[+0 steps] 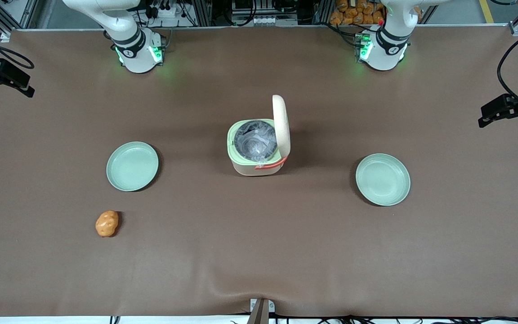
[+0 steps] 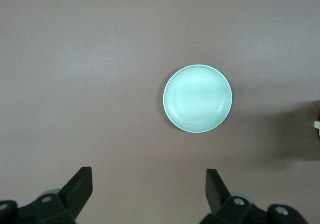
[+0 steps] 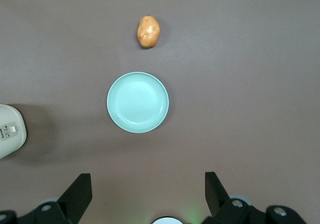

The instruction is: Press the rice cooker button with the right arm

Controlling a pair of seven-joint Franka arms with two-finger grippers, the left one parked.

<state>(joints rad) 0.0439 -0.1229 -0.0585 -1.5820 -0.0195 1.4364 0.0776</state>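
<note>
Potato nearest front camera, wrist-only open gripper above plate

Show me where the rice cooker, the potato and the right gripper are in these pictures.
rice cooker (image 1: 259, 148): front view, on the dark inner pot under the raised lid.
potato (image 3: 148, 32): right wrist view, middle of its skin.
right gripper (image 3: 148, 194): right wrist view, midway between its open fingertips, above the table.

I am working in a robot lab: a brown-covered table framed by aluminium rails, cable bundles by the arm bases, black grippers at both sides. My gripper hangs high over it, fingers spread.
</note>
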